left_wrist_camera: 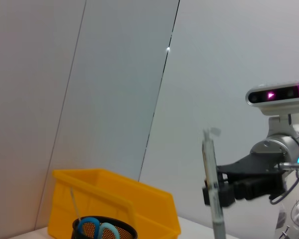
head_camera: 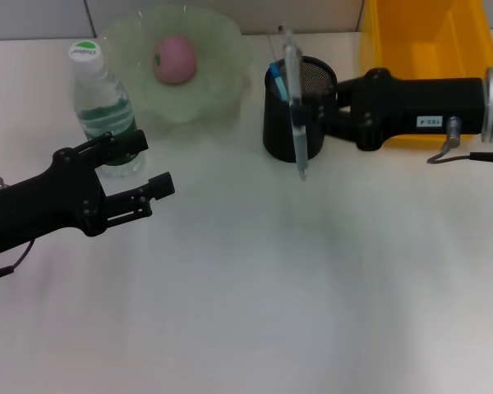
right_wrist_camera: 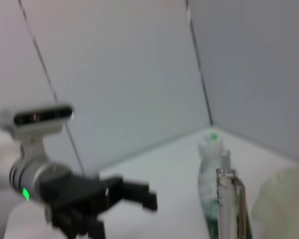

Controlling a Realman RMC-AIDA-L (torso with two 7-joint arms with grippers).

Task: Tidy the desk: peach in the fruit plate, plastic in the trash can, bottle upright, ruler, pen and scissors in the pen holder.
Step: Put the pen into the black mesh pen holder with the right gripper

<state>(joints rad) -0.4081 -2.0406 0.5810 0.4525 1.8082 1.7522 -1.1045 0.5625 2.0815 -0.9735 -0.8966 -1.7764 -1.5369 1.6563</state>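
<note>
My right gripper (head_camera: pixel 302 111) is shut on a clear pen (head_camera: pixel 294 98) and holds it upright over the near rim of the black mesh pen holder (head_camera: pixel 273 131), tip down in front of the holder's wall. Blue-handled scissors (head_camera: pixel 276 79) and a thin clear strip (head_camera: pixel 278 39) stand in the holder. The pink peach (head_camera: pixel 175 59) lies in the green fruit plate (head_camera: pixel 222 49). The bottle (head_camera: pixel 99 103) stands upright at the left. My left gripper (head_camera: pixel 152 164) is open and empty just in front of the bottle. The plastic is not in view.
The yellow trash bin (head_camera: pixel 427 41) stands at the back right, behind my right arm. The left wrist view shows the bin (left_wrist_camera: pixel 114 204), the holder (left_wrist_camera: pixel 105 231), the scissors (left_wrist_camera: pixel 92 225) and the held pen (left_wrist_camera: pixel 210 179). The right wrist view shows the pen (right_wrist_camera: pixel 231 204), bottle (right_wrist_camera: pixel 208 184) and left gripper (right_wrist_camera: pixel 127 194).
</note>
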